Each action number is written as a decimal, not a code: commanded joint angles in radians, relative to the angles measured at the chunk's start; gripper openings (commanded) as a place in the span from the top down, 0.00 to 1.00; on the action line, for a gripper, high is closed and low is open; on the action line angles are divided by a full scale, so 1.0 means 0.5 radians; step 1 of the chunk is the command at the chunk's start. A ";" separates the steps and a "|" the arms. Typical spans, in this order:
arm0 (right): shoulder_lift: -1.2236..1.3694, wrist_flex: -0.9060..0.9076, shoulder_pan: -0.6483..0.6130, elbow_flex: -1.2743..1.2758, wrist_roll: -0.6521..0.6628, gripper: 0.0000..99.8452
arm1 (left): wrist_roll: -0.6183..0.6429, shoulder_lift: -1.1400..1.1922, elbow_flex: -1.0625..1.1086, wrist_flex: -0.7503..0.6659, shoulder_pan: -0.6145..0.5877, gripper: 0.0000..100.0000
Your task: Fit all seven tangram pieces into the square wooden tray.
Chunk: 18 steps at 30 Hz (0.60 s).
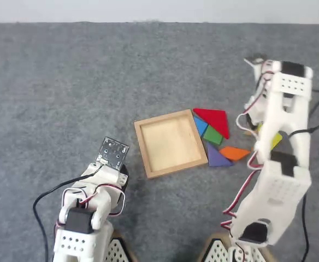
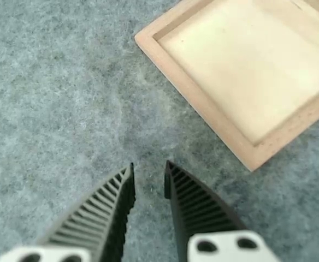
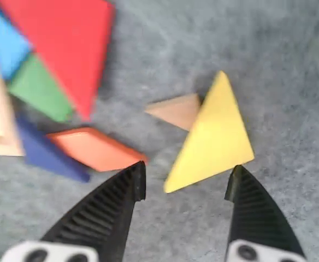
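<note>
Two ribbed black right fingers [image 3: 116,207] stand wide apart with nothing between them yet, flanking the near edge of the yellow triangle [image 3: 214,136], a flat, smooth-painted piece with crisp corners. A small bare-wood triangle [image 3: 176,111] touches its side. Just beyond lie the orange parallelogram [image 3: 96,148] and the purple triangle [image 3: 45,153], then the green piece [image 3: 39,90], the blue piece [image 3: 4,41] and the large red triangle [image 3: 66,43], all clustered against one side of the square wooden tray [image 1: 143,150]. The tray is pale, raised-rimmed and holds no piece, so I judge the job to be at its first pick, with a piece beside the tray as target. The next move likely calls for moving over to it and lowering until the tips sit beside the thin edges, then closing squarely; slick paint and low height could let it slip or tip. The left fingers [image 2: 110,213] are slightly apart, gripping nothing, poised over the fuzzy grey surface [image 1: 66,82] just off a tray corner.
</note>
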 commanded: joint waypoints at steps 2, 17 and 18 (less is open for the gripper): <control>-0.419 0.094 -0.278 -0.046 -0.095 0.77 | 0.025 -0.003 -0.014 0.009 0.000 0.91; -1.407 -0.287 -0.397 1.301 -0.135 0.70 | 0.025 -0.003 -0.014 0.009 0.000 0.91; -1.410 -0.361 -0.394 1.418 -0.132 0.70 | 0.025 -0.003 -0.014 0.009 0.000 0.91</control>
